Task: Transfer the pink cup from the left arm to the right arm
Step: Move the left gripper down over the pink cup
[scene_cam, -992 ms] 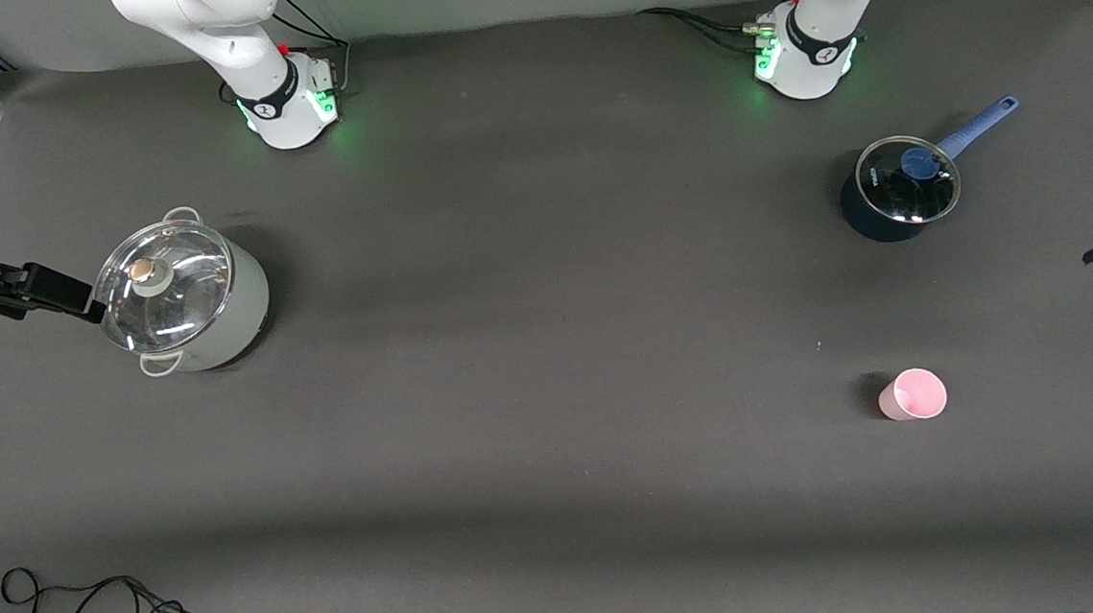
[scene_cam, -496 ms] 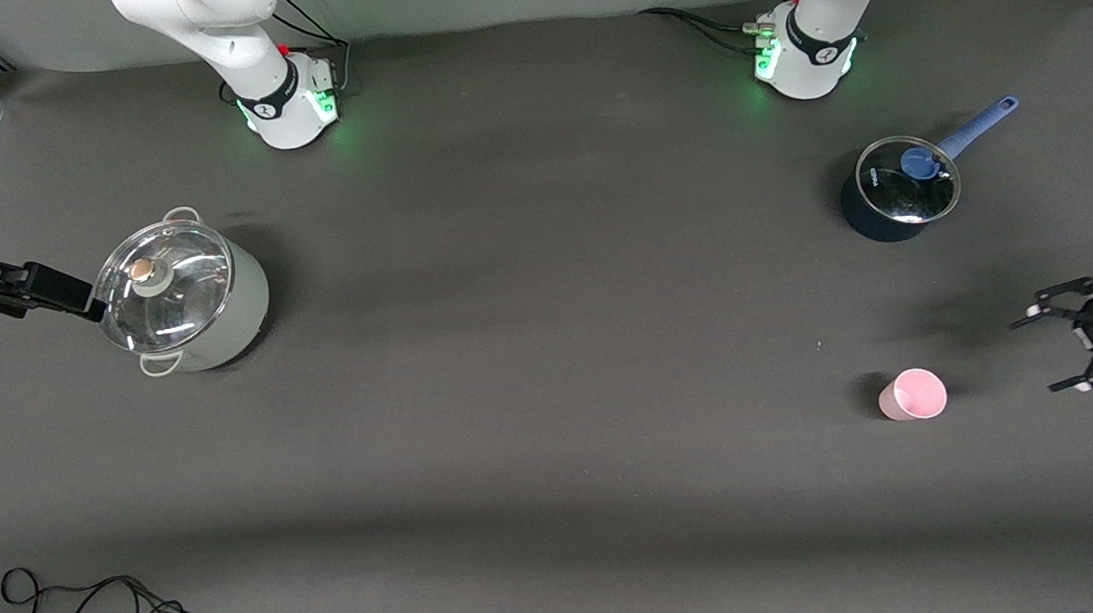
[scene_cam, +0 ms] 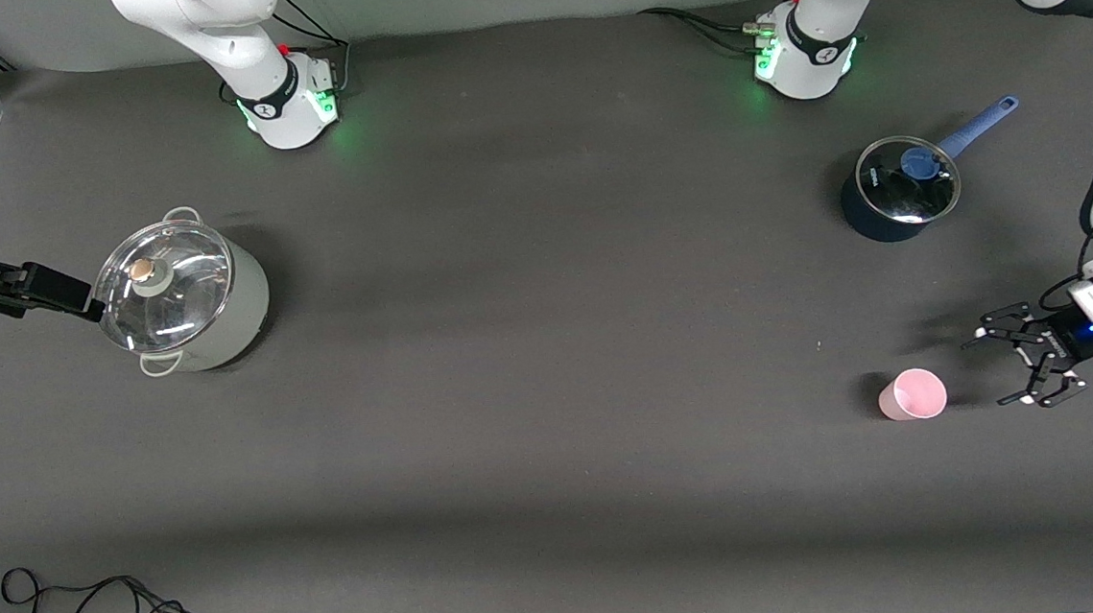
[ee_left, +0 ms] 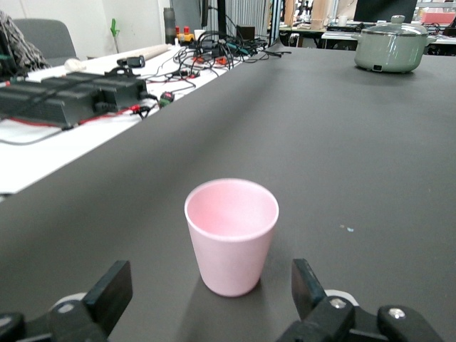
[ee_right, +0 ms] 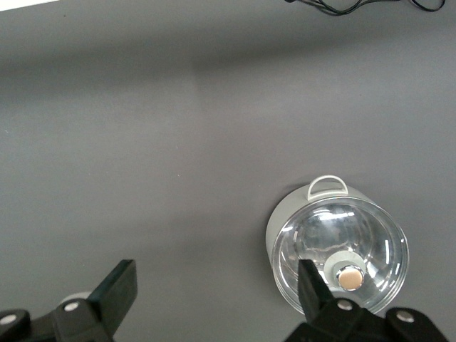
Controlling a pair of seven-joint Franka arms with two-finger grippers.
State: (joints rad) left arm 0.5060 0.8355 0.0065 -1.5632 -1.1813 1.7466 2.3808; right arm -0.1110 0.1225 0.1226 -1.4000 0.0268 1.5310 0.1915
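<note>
We've barely begun: the cup (scene_cam: 912, 394) stands ungrasped at lower right, the left gripper (scene_cam: 1005, 370) spread open just beside it, while the right gripper (scene_cam: 75, 299), also open, waits at the frame's left edge by the pot (scene_cam: 182, 291).

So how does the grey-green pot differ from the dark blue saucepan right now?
The grey-green pot is larger and pale, with two small loop handles; the dark blue saucepan is smaller and dark, with one long blue handle. The pot sits toward the right arm's end of the table, the saucepan toward the left arm's end. The pot's lid knob is tan, the saucepan's blue. Both stand upright with glass lids on.
</note>
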